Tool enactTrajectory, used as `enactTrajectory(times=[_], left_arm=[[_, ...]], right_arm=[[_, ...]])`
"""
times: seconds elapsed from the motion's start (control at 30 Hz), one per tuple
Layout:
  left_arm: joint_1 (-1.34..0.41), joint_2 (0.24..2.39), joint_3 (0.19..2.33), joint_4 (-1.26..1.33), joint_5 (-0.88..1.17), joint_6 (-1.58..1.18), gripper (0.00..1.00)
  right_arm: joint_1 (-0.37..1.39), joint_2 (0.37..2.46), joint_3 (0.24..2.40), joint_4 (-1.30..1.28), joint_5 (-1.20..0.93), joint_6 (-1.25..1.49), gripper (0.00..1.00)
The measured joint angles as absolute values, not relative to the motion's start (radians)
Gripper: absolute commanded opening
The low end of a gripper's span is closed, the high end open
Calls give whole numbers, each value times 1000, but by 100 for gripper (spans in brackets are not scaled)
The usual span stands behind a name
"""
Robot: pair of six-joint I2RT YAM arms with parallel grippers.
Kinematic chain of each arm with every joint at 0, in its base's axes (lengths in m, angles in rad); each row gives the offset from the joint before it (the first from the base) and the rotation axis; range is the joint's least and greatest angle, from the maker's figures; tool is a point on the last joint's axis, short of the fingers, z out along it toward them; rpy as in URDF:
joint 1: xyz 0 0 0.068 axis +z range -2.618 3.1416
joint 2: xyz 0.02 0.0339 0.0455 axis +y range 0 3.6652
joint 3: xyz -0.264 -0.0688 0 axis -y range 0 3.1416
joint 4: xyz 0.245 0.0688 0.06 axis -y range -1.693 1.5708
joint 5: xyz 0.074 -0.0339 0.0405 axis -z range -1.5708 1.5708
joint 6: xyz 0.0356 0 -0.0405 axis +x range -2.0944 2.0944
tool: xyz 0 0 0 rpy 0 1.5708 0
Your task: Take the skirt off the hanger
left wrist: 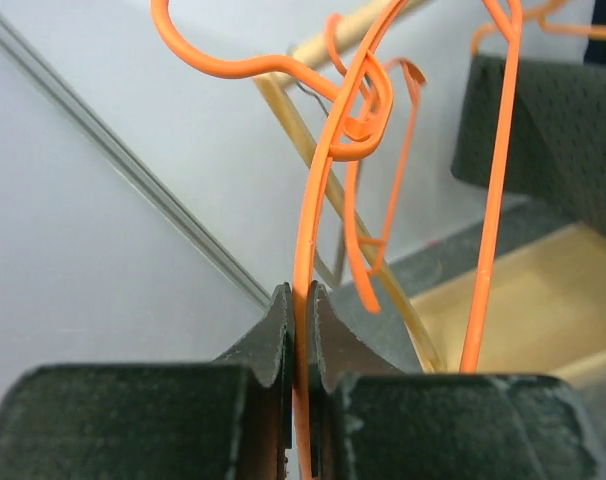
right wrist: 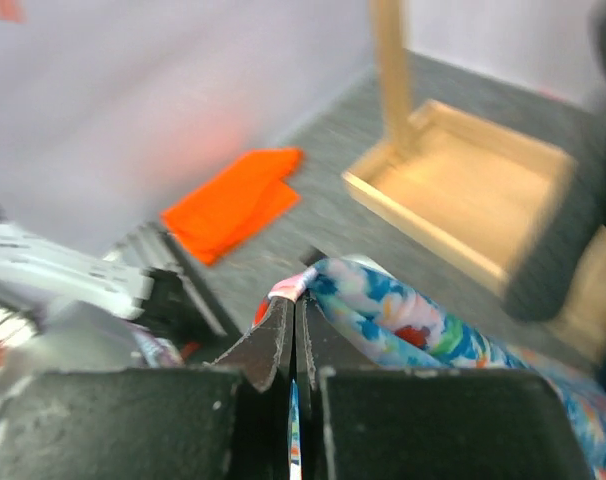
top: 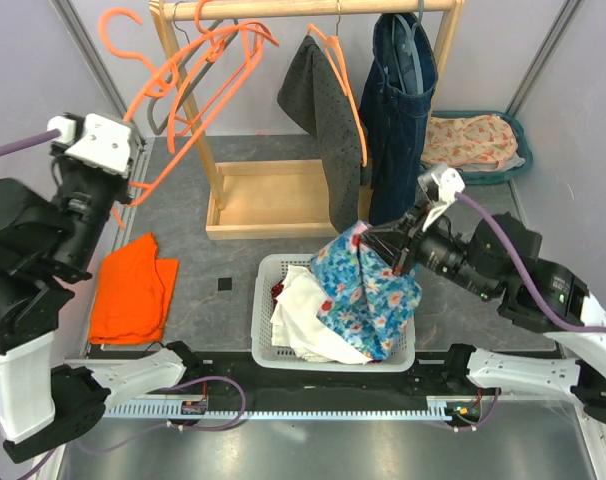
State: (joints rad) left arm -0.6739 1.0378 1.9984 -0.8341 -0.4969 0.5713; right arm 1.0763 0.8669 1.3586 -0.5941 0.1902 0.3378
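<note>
Right hand (top: pixel 399 264) holds skirt (top: pixel 368 300) over basket (top: pixel 263 312) w/ white cloth (top: pixel 301 315).

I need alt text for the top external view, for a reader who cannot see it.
The right gripper is shut on a blue floral skirt, holding it over a white basket, while the left gripper clamps an orange hanger held high beside a wooden rack. An orange cloth lies on the grey table.
</note>
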Motion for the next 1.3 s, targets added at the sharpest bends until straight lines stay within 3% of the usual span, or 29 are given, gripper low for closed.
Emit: enactTrajectory(times=[0.07,0.2,0.3,0.5,0.83,1.3], left_arm=[[-674,1033,2012,-788,-497,601,2],[-674,1050,1992,-680,-500,677,2],[-674,1080,1937,-606,-509,733,2],[-674,1165,1853,-545,-522,781,2],[-681,1169,1822,-502,-531,799,2],[-702,1297,1822,-377,-668,913,2]], right_arm=[[1125,955,1477,-585,165,311,0],[1426,1174,1726,-598,277,199,0],[1503,1288,1779,-600,345,143,0],[1486,1301,1639,-677,505,111,0],[1455,1069,1510,-712,627,160,0],[1256,1082,881,-629,505,378,0]])
